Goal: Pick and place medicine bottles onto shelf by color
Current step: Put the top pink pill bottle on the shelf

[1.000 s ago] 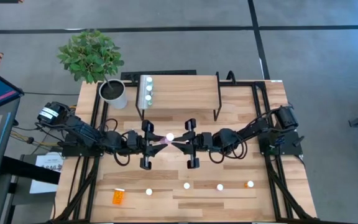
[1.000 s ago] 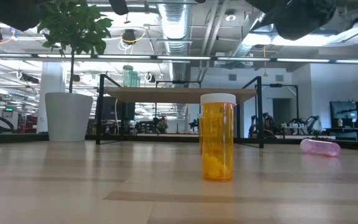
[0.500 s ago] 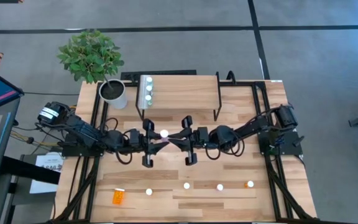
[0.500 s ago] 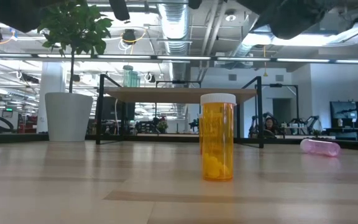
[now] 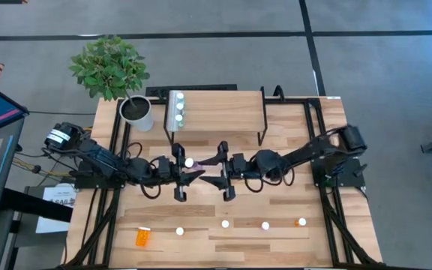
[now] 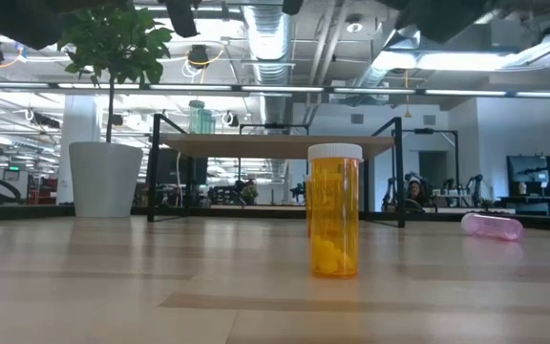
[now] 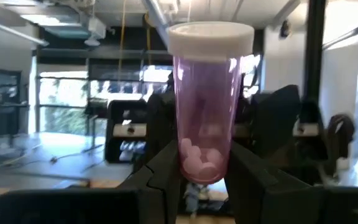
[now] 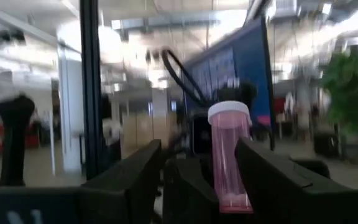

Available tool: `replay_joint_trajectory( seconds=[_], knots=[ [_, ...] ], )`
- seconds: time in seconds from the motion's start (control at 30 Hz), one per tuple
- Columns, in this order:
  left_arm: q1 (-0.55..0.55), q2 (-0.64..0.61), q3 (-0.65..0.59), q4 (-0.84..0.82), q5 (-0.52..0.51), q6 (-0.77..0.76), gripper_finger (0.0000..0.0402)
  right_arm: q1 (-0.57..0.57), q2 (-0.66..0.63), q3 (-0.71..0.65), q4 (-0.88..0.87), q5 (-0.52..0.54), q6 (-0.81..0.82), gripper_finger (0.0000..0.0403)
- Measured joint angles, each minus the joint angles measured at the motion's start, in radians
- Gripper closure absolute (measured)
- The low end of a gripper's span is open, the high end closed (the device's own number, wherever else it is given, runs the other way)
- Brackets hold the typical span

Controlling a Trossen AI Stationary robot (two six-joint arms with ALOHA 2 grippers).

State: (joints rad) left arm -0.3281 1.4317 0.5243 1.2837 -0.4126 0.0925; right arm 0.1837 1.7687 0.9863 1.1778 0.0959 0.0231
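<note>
A pink medicine bottle (image 7: 205,118) with a white cap (image 5: 189,162) stands upright above the middle of the table, with my left gripper (image 5: 191,175) shut on it. My right gripper (image 5: 208,172) faces it from the table's right side. It is open, one finger on either side of the same bottle (image 8: 229,158); whether either finger touches it, I cannot tell. The shelf (image 5: 223,109) stands at the far side, with three white-capped bottles (image 5: 177,106) in a row at its left end. They look teal in the low view (image 6: 201,118). My left gripper pinches the pink bottle's lower body (image 7: 201,167) between its two fingers (image 7: 165,177), which come level from the table's left side. The bottle stands upright in the hold with its cap up, lifted clear of the table.
Several white-capped bottles (image 5: 226,223) stand in a row near the front edge, one of them orange (image 6: 335,212). An orange bottle (image 5: 142,238) lies at the front left, and a pink one (image 6: 492,225) lies on its side. A potted plant (image 5: 136,112) stands left of the shelf.
My right gripper has moved toward the table's left, and the pink bottle's cap has shifted with it toward my left gripper. The right fingers have then opened and let go of the bottle, which stays in my left gripper.
</note>
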Motion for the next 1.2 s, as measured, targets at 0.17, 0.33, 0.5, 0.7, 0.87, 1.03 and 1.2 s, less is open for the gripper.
replay_joint_trajectory(
  seconds=[0.17, 0.33, 0.5, 0.7, 0.87, 1.03, 1.2],
  knots=[
    [-0.02, -0.05, 0.001, -0.12, -0.104, 0.028, 0.0315, 0.0, -0.15, -0.004, -0.349, 0.011, -0.001, 0.0159],
    [-0.025, -0.073, 0.001, -0.273, -0.127, -0.011, 0.0315, 0.0, -0.275, -0.002, -0.522, 0.012, 0.0, 0.0163],
    [-0.025, -0.073, 0.001, -0.353, -0.146, -0.058, 0.0315, 0.008, -0.286, -0.002, -0.604, 0.012, 0.038, 0.0163],
    [-0.024, -0.073, 0.001, -0.433, -0.149, -0.075, 0.0315, 0.028, -0.216, -0.004, -0.618, 0.014, 0.055, 0.0163],
    [-0.024, -0.073, 0.002, -0.468, -0.149, -0.075, 0.0315, 0.025, -0.192, -0.003, -0.599, 0.053, 0.056, 0.0163],
    [-0.024, -0.073, 0.002, -0.468, -0.123, -0.075, 0.0315, 0.012, -0.192, -0.003, -0.595, 0.101, 0.057, 0.0163],
    [-0.024, -0.073, 0.002, -0.465, -0.045, -0.079, 0.0315, 0.012, -0.192, -0.003, -0.599, 0.115, 0.057, 0.0163]
  ],
)
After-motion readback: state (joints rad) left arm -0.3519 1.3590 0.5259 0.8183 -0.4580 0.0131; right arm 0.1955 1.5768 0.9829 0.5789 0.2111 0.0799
